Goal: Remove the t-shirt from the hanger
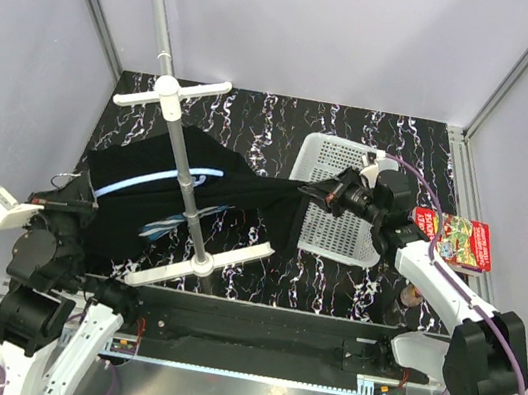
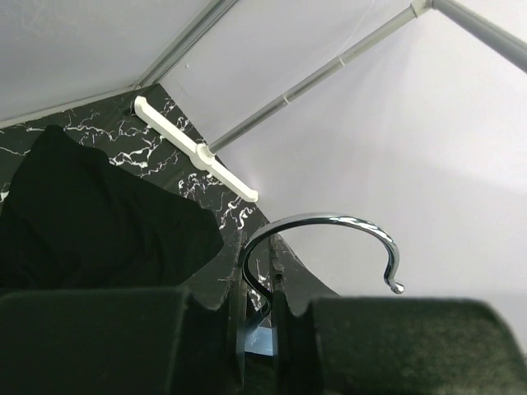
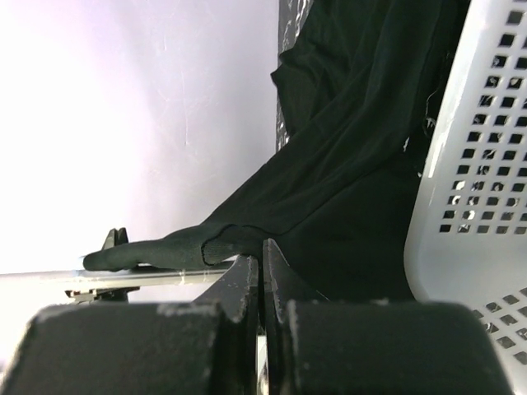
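Observation:
The black t-shirt [image 1: 243, 199] is stretched across the table between my two grippers. The light-blue hanger [image 1: 160, 181] shows as a curved strip at the shirt's left end. My left gripper [image 1: 77, 195] is shut on the stem of the hanger's metal hook [image 2: 329, 222], with the fingertips [image 2: 284, 309] closed round it. The shirt also shows in the left wrist view [image 2: 90, 222]. My right gripper [image 1: 318, 192] is shut on an edge of the shirt [image 3: 354, 164] and holds it taut over the basket's left rim. The chest print is mostly hidden.
A white-and-grey pole stand [image 1: 186, 179] with crossbars leans across the shirt's middle. A white perforated basket [image 1: 340, 231] lies under the right gripper. A red printed packet [image 1: 466, 242] lies at the right edge. Grey walls enclose the black marbled table.

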You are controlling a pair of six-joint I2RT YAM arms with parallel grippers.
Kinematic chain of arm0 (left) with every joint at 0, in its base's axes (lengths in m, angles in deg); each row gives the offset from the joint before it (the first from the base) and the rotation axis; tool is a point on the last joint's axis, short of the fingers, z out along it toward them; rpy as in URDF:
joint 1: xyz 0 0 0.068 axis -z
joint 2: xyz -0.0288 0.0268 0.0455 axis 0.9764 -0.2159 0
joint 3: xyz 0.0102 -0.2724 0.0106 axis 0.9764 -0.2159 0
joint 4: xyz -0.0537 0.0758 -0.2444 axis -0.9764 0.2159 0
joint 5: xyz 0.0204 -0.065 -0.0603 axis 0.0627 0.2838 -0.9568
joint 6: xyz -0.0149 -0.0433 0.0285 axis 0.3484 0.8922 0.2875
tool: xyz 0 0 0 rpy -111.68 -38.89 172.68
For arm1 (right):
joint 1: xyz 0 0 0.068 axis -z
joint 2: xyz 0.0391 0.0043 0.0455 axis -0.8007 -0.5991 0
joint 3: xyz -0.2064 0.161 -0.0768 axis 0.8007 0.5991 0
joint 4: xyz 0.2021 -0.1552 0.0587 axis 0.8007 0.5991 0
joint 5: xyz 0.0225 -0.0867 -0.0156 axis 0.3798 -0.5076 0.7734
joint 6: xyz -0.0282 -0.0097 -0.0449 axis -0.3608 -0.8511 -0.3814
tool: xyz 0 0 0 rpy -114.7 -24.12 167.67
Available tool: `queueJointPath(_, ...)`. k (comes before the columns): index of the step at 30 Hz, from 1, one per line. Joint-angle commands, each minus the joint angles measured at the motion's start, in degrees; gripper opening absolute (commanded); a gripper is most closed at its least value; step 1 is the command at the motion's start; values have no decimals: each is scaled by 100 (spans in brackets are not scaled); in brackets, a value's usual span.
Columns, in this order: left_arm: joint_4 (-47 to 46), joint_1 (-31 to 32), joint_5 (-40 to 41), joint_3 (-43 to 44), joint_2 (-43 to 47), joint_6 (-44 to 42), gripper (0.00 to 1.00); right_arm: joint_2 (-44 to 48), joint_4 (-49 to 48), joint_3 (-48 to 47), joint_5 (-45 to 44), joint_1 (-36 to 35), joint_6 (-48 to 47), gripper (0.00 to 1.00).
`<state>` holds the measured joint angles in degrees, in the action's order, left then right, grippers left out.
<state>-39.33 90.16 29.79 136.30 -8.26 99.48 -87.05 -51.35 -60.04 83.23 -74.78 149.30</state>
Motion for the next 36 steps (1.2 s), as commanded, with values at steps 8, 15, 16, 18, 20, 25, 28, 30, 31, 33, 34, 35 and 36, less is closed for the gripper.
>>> queueJointPath(8, -436, -181, 2333, 524, 345, -789, 0, -315, 54, -138, -1255, 840, -185, 0)
queueJointPath(15, -681, -181, 1491, 647, -322, -902, 0, -780, -61, -1217, -105, 569, -1483, 0)
queueJointPath(16, -864, -181, 1211, 699, -584, -1007, 0, -920, 53, -1428, 62, 472, -1669, 0)
queueJointPath(18, -893, -181, 980, 839, -893, -1044, 0, -1114, 378, -2035, 186, 165, -2029, 0)
queueJointPath(20, -997, -181, 725, 1059, -1358, -1131, 0, -1422, 310, -2438, 510, -29, -2067, 0)
queueJointPath(25, -1200, -181, 31, 1595, -2238, -1238, 0, -2204, 213, -3248, 959, -670, -1804, 0)
queueJointPath(28, -1226, -181, -49, 1877, -2537, -966, 0, -2503, -279, -3319, 1091, -855, -1356, 0)
queueJointPath(30, -1366, -181, -84, 1921, -2591, -851, 0, -2739, -412, -3425, 1240, -952, -1276, 0)
queueJointPath(31, -1385, -181, -93, 1930, -2599, -755, 0, -2819, -412, -3590, 1284, -1049, -1267, 0)
queueJointPath(33, -1454, -181, -102, 1904, -2582, -622, 0, -3021, -447, -3706, 1363, -1137, -1153, 0)
queueJointPath(34, -1455, -181, -84, 1912, -2591, -630, 0, -3057, -595, -3724, 1373, -1146, -1092, 0)
queueJointPath(35, -1446, -181, -67, 1930, -2565, -665, 0, -3066, -666, -3672, 1338, -1155, -934, 0)
queueJointPath(36, -1385, -181, 64, 1956, -2503, -753, 0, -2953, -710, -3567, 1033, -1138, -863, 0)
